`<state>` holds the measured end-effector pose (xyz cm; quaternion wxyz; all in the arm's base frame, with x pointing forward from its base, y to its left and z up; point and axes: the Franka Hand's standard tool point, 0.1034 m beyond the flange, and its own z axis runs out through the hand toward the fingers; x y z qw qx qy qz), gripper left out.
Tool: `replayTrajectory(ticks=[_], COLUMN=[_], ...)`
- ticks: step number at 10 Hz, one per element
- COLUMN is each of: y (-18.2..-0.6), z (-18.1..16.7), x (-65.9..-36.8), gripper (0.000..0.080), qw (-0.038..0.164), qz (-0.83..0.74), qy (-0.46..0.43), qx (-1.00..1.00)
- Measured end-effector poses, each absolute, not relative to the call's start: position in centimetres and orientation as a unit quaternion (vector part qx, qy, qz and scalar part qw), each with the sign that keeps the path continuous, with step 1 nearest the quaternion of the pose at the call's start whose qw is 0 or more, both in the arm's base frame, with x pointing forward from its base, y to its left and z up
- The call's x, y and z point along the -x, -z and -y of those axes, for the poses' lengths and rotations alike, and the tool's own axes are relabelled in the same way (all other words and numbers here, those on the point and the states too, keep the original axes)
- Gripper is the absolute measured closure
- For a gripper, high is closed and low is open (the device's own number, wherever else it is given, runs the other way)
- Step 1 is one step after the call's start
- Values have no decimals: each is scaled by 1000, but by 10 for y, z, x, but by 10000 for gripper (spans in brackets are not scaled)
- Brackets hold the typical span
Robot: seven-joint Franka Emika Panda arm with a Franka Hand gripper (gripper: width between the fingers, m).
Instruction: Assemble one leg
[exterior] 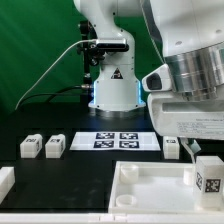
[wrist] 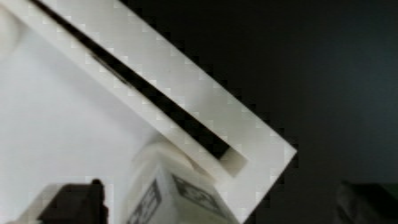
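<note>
On the black table [exterior: 70, 180], exterior view:

- One large flat white panel [exterior: 150, 190] with a raised rim lies nearest the camera.
- The leg [exterior: 207, 178] is a small white block bearing a square tag. It stands upright at the panel's corner on the exterior view's right, directly under the gripper [exterior: 196, 152], which hangs down from the bulky wrist [exterior: 190, 70] filling the upper right. The leg's top lies about level with the fingertips, and contact cannot be made out from this side.
- The marker board [exterior: 127, 140] lies flat at mid-table in front of the arm's base [exterior: 112, 85], apart from the panel.
- Two more legs [exterior: 30, 147] stand side by side toward the exterior view's left, well apart from the gripper.
- One further white part [exterior: 5, 180] is cut by the frame edge, and its kind cannot be told.

Wrist view:

- The leg [wrist: 175, 190] sits between the two dark fingers [wrist: 71, 202], its tagged face partly visible and blurred.
- The jaws stand apart. One finger is just beside the leg and the other is separated from it by a plain dark gap, so the gripper [wrist: 217, 205] brackets the leg without clamping it.
- Beyond the leg, the panel's white rim [wrist: 196, 90] runs diagonally across the picture. A dark slot runs along it, and the black table [wrist: 338, 60] shows to one side.
</note>
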<state>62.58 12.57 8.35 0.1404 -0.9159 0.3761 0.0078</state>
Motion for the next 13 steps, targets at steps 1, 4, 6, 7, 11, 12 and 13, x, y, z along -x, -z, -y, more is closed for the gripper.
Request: replayTrajectory(ticks=[1, 4, 6, 7, 11, 12, 13], y=[-83, -86, -82, -82, -82, -82, -82], z=[-125, -111, -106, -106, -109, -109, -106], x=[-626, -636, -641, -641, -641, -641, -643], gripper=[151, 151, 151, 174, 504, 504, 504], qw=[141, 100, 77, 78, 88, 90, 97], qz=[-331, -120, 17, 17, -88, -124, -206], qy=[-1, 22, 50, 49, 41, 38, 35], qx=[933, 988, 996, 996, 991, 987, 973])
